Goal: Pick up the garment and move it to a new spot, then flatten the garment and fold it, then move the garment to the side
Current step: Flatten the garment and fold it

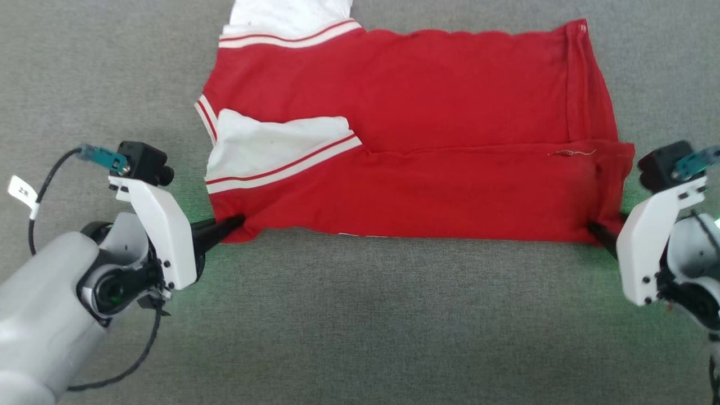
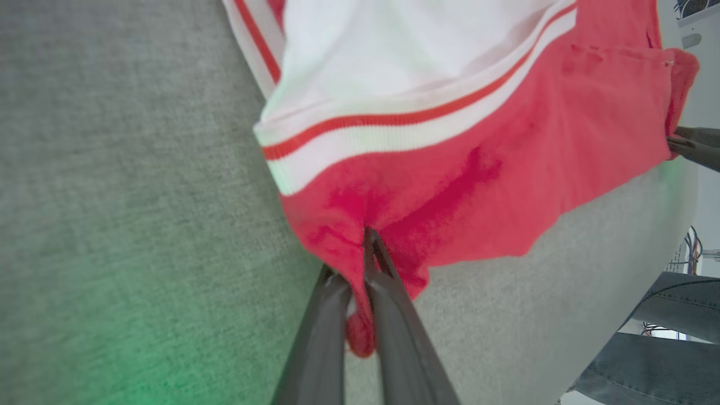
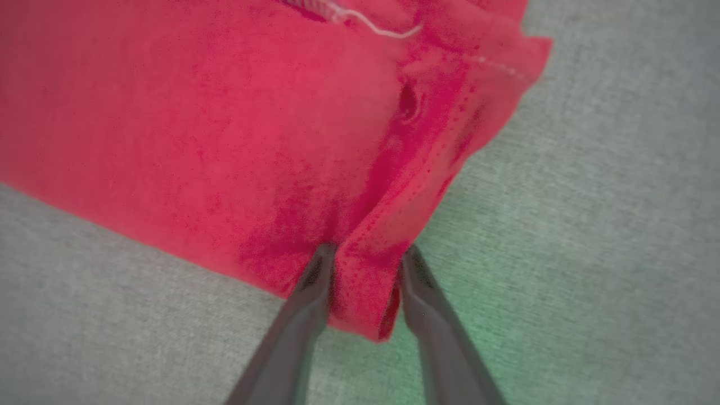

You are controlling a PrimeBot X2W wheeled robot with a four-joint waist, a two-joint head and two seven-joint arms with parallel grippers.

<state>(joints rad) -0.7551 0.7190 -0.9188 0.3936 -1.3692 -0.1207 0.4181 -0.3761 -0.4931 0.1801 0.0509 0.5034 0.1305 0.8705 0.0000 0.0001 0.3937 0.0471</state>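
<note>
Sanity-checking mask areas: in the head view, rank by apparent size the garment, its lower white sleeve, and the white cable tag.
1. garment
2. lower white sleeve
3. cable tag, clearly the smallest

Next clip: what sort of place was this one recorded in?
Probably a robotics lab or workroom: the garment lies on a grey felt-covered surface, and the left wrist view shows loose cables and a person's jeans-clad legs beside it.

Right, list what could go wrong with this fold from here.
The right gripper has its jaws apart around the garment corner; lifting now could drop that side.
The left gripper pinches only a small bunch of corner cloth, which might slip.
The folded-in white sleeve could flop out.
</note>
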